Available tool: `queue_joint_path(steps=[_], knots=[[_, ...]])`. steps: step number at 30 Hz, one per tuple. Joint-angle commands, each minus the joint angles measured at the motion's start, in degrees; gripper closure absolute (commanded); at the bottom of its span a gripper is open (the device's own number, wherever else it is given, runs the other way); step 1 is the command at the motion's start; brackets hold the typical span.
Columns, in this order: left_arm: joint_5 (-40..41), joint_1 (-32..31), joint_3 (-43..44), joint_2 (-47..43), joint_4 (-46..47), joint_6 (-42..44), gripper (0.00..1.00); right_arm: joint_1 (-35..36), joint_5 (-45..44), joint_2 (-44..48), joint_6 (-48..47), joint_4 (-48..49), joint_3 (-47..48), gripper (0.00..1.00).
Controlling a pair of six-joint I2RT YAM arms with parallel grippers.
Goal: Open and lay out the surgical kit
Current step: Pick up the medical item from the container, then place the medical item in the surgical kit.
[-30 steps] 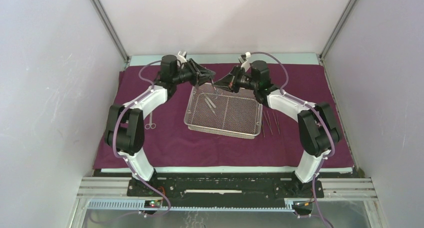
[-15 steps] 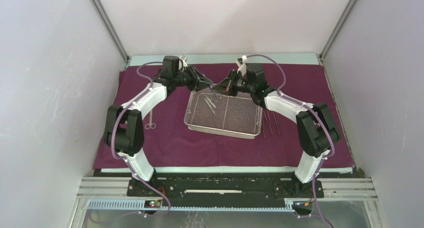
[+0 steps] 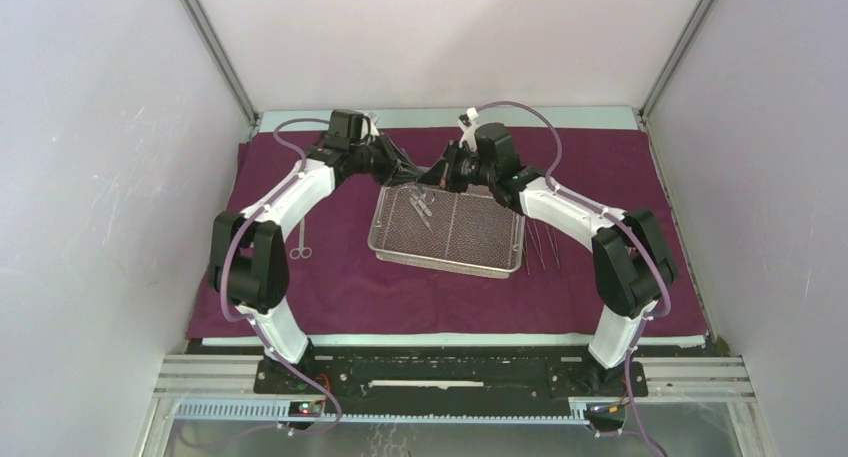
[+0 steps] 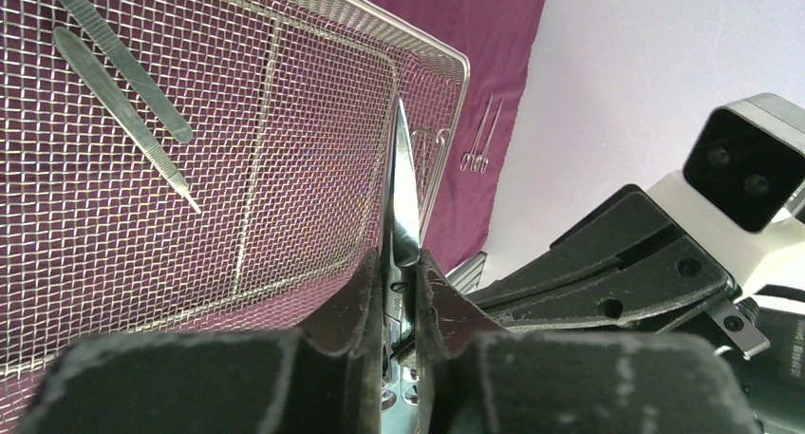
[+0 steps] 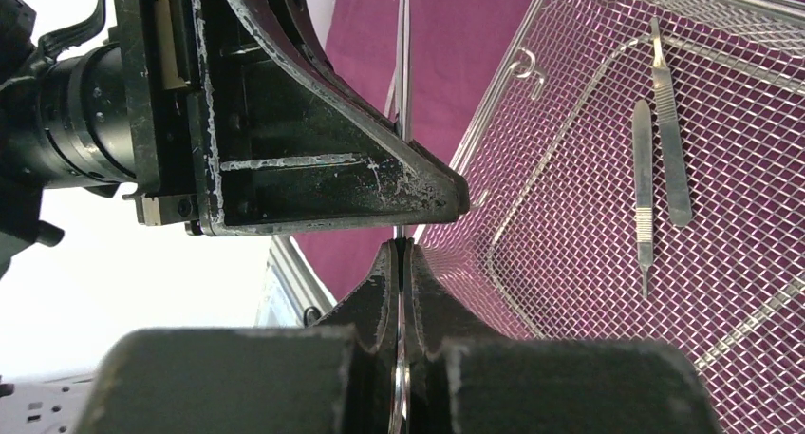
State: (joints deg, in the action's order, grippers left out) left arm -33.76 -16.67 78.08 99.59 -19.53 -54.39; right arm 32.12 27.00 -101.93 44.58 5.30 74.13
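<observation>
Mid-handover, the left end effector and right end effector are both pinching the scissors; the right probably releases next.

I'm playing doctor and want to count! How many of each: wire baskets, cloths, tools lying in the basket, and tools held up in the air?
Shallow silver wire-mesh tray: 1
Large maroon-purple cloth: 1
Flat silver metal handle tools lying in the tray: 2
Pointed steel scissors held in the air: 1
Total: 5
</observation>
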Motion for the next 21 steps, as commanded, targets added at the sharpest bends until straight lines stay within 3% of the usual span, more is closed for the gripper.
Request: queue_joint_path(steps=[1, 4, 6, 12, 16, 21], knots=[[1.8, -0.4, 3.1, -1.0, -3.9, 3.7, 0.89, 1.5, -2.8, 1.9, -4.6, -2.0, 3.9, 1.0], [1.9, -0.5, 3.3, -1.2, -4.6, 4.2, 0.99, 2.1, -3.4, 1.9, -6.1, -3.7, 5.2, 1.0], [2.0, -0.4, 3.4, -1.3, -4.8, 4.6, 1.0, 2.3, -3.3, 1.8, -6.6, -4.5, 5.8, 0.96], [2.1, -0.1, 3.9, -2.2, -6.1, 6.6, 1.0, 2.2, -2.4, 2.5, -7.2, -5.0, 6.5, 0.66], [2.5, 0.9, 3.8, -3.0, -7.9, 8.1, 1.0, 1.5, -1.7, 3.7, -7.7, -7.7, 6.4, 0.51], [3.9, 3.4, 4.0, -5.4, -12.6, 12.0, 1.0, 0.1, -1.4, 5.5, -8.9, -10.4, 6.2, 0.48]])
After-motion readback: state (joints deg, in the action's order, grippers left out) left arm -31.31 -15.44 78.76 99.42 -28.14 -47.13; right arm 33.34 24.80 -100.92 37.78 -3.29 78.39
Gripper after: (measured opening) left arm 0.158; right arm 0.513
